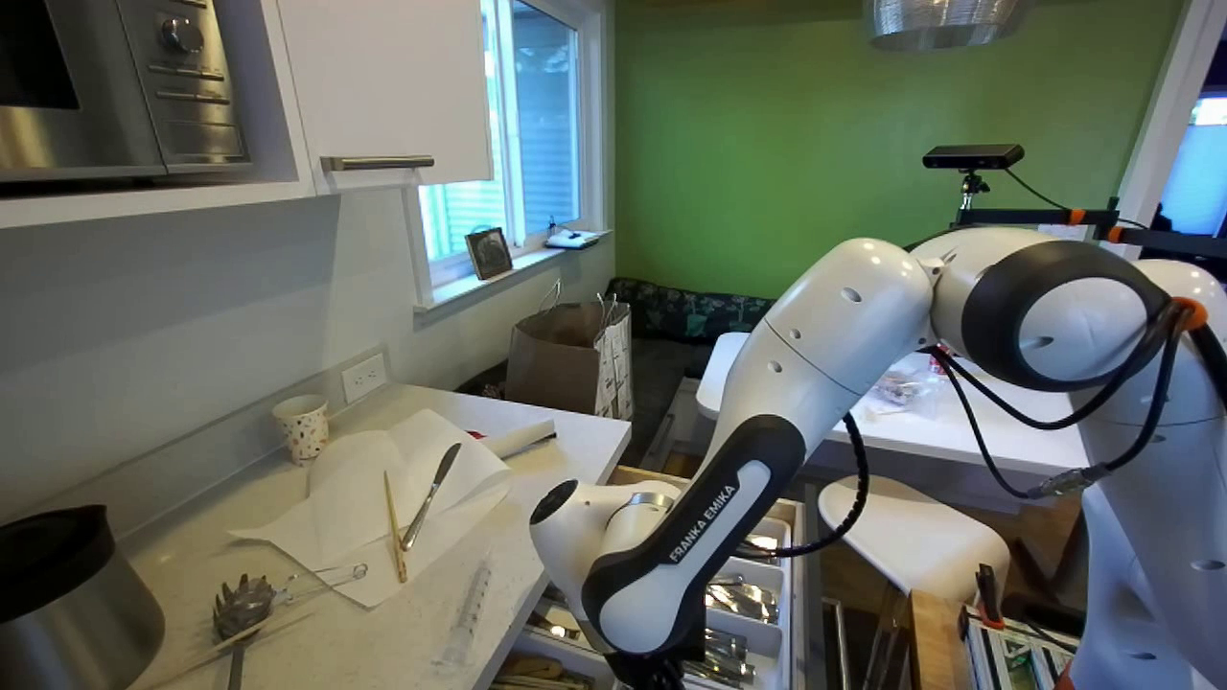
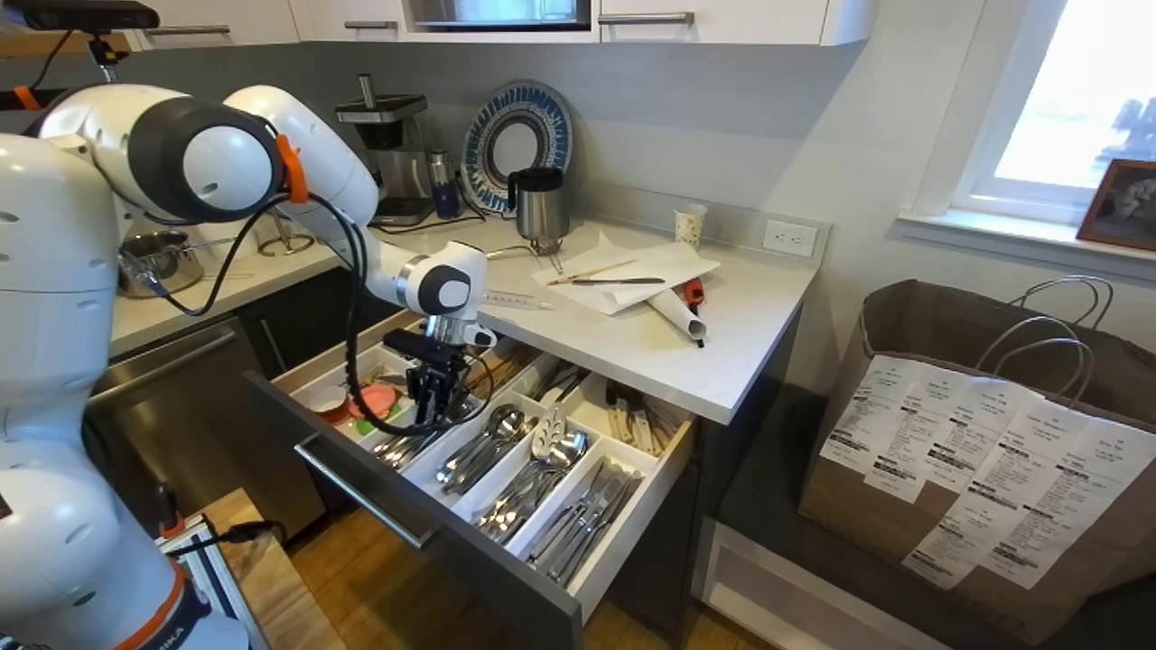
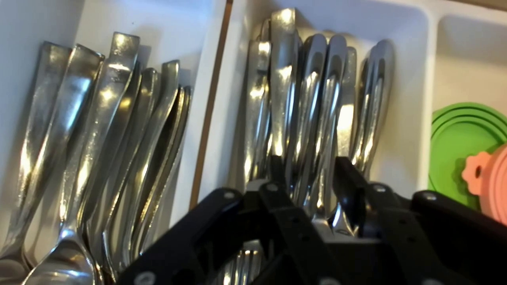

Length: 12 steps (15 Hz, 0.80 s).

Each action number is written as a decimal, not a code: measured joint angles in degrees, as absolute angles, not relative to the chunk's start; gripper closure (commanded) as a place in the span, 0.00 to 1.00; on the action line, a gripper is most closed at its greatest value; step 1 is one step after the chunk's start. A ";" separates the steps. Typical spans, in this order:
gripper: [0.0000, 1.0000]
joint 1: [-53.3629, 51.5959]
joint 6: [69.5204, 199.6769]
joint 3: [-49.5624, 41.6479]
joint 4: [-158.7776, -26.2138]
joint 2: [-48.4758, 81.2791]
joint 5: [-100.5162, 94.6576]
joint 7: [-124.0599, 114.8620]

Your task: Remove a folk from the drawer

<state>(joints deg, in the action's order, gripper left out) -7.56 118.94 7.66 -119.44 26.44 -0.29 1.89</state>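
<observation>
A robot arm [image 1: 815,355] reaches into an open kitchen drawer [image 2: 515,587] of sorted cutlery, its gripper [image 3: 310,164] over a white compartment [image 3: 406,158], with the jaws apart and metal handles [image 3: 282,91] visible between them; whether they touch cannot be told. A fork [image 3: 246,263] lies in that compartment, its tines showing beneath the gripper in the wrist view, while spoons [image 3: 63,263] lie in the neighbouring compartment [image 3: 154,19].

Your bench [image 2: 759,289] carries a sheet of white paper [image 1: 335,479], with a paper roll [image 2: 673,311] and a red tool [image 2: 694,292] beside it. You have a speckled cup [image 1: 305,433] upright near the sheet, a steel jug [image 2: 543,212], a dark pronged utensil [image 1: 242,606] near the jug and a clear strip [image 1: 470,609] by the front edge.
</observation>
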 measured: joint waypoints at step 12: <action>0.66 -7.58 118.94 6.92 -118.72 27.56 -0.53 0.15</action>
